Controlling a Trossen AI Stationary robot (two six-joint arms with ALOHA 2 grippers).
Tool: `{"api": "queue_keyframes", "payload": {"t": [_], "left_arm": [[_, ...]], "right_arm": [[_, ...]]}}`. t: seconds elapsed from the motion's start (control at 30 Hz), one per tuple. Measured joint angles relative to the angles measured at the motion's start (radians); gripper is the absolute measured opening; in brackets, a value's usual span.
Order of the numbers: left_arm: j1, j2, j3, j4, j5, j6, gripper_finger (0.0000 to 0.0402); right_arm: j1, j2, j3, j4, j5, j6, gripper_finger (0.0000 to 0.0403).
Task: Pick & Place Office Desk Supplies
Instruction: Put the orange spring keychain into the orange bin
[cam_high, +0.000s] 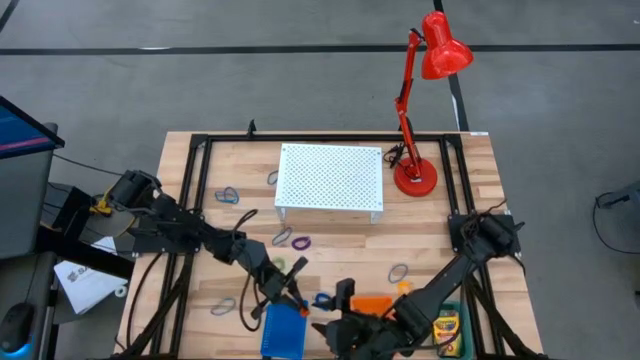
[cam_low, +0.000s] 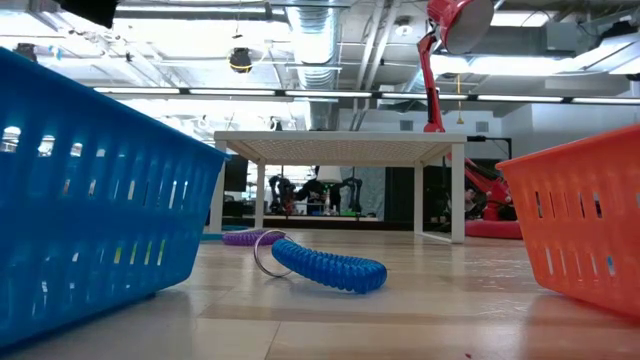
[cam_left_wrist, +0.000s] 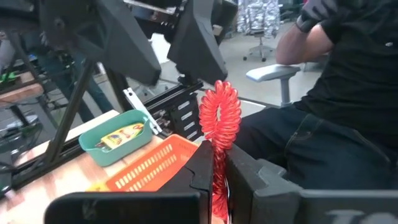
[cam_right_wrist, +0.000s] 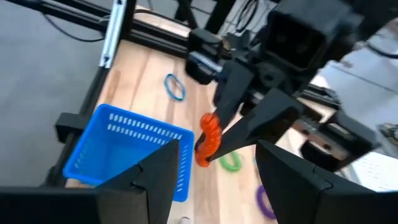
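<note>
My left gripper (cam_high: 298, 304) hovers between the blue basket (cam_high: 283, 332) and the orange basket (cam_high: 372, 305), shut on an orange coiled loop (cam_left_wrist: 218, 118). My right gripper (cam_high: 340, 320) is open at the table's near edge, facing the left gripper, and its fingers (cam_right_wrist: 158, 171) touch nothing. A teal bin (cam_high: 449, 332) by the right arm holds yellow-green crayon boxes (cam_left_wrist: 119, 136). A blue coiled loop (cam_low: 330, 266) and a purple one (cam_low: 250, 237) lie flat on the table. Further loops, blue (cam_high: 228, 196), purple (cam_high: 300, 241) and grey (cam_high: 398, 272), lie scattered. My left gripper pinches the orange coiled loop between its two fingers (cam_left_wrist: 202, 163) at the loop's one end (cam_left_wrist: 217, 163). The rest of the loop sticks out past the fingertips (cam_right_wrist: 209, 140). It is lifted clear, in the air above the gap between the blue basket and the orange basket.
A white perforated stand (cam_high: 330, 182) sits at the table's middle far side, a red desk lamp (cam_high: 415, 175) to its right. Black frame rails (cam_high: 190, 180) run along the table's sides. A seated person (cam_left_wrist: 336, 106) shows beyond the table's near edge.
</note>
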Motion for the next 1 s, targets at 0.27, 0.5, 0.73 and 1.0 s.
{"api": "queue_keyframes", "payload": {"t": [0.27,0.5,0.73,1.0], "left_arm": [[0.0,0.0,0.0,0.007,0.003,0.0,0.001],[0.0,0.0,0.0,0.006,0.003,0.008,0.001],[0.0,0.0,0.0,0.004,0.003,0.008,0.001],[0.0,0.0,0.0,0.004,0.004,0.007,0.001]], "right_arm": [[-0.045,0.0,0.0,0.029,-0.084,-0.022,0.0207],[-0.084,0.0,0.001,0.071,-0.195,-0.053,0.0204],[-0.096,0.0,0.001,0.056,-0.249,-0.045,0.0169],[-0.096,0.0,0.001,0.053,-0.293,-0.044,0.0083]]}}
